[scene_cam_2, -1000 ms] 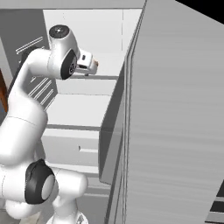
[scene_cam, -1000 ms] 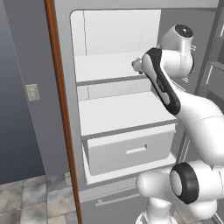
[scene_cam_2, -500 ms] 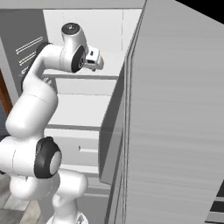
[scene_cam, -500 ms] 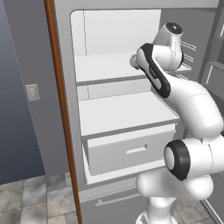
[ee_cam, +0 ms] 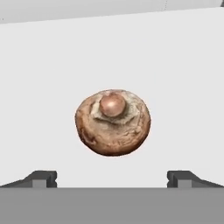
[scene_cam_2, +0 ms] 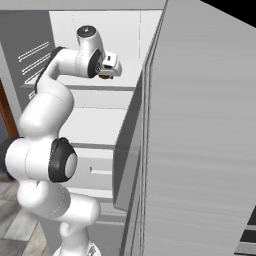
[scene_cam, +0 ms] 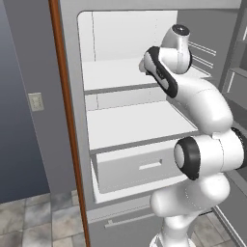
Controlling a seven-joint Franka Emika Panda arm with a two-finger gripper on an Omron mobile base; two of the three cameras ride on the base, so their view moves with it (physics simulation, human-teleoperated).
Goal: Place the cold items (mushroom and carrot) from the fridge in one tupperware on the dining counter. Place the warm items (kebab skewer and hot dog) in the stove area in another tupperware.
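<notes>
Because the mushroom [ee_cam: 113,122] is round and sits loose on the fridge [scene_cam: 140,120] upper shelf, a fingertip nudging its cap could roll it deeper in; the gripper [ee_cam: 112,177] hangs directly above it, jaws spread wide and empty. Its height over the cap is hard to judge. Compared with a second ago, the arm has folded closer over that shelf, the hand now pointing down.

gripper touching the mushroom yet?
Apart. Hand view: the mushroom lies on the white shelf beyond both open fingertips, white showing between.
</notes>
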